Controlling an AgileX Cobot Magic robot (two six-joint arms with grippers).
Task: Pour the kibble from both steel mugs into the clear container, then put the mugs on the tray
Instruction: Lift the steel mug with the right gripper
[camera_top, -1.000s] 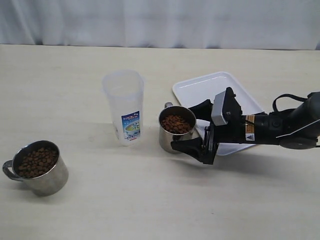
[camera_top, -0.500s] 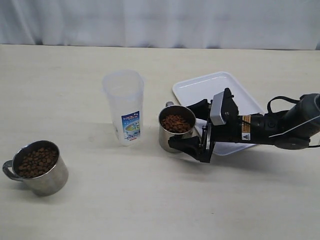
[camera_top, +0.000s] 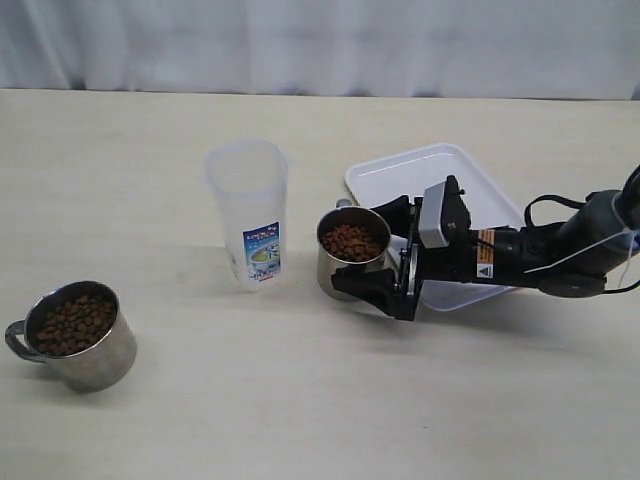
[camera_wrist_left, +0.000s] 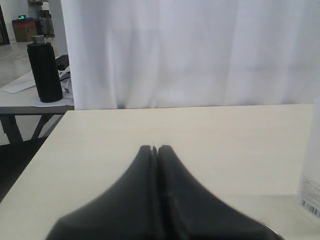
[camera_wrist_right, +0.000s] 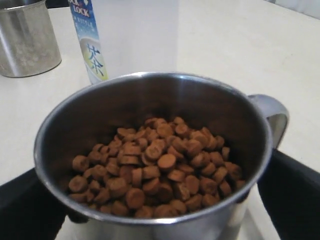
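While the partly open right gripper (camera_top: 362, 246) is placed around the steel mug (camera_top: 326, 262) in the middle of the frame, nothing is held yet. The mug should be squeezed evenly and kept level.

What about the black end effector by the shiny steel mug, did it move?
Yes. The right end effector slid left, toward the tall clear plastic container, and now sits open around the unmoved kibble-filled steel mug.
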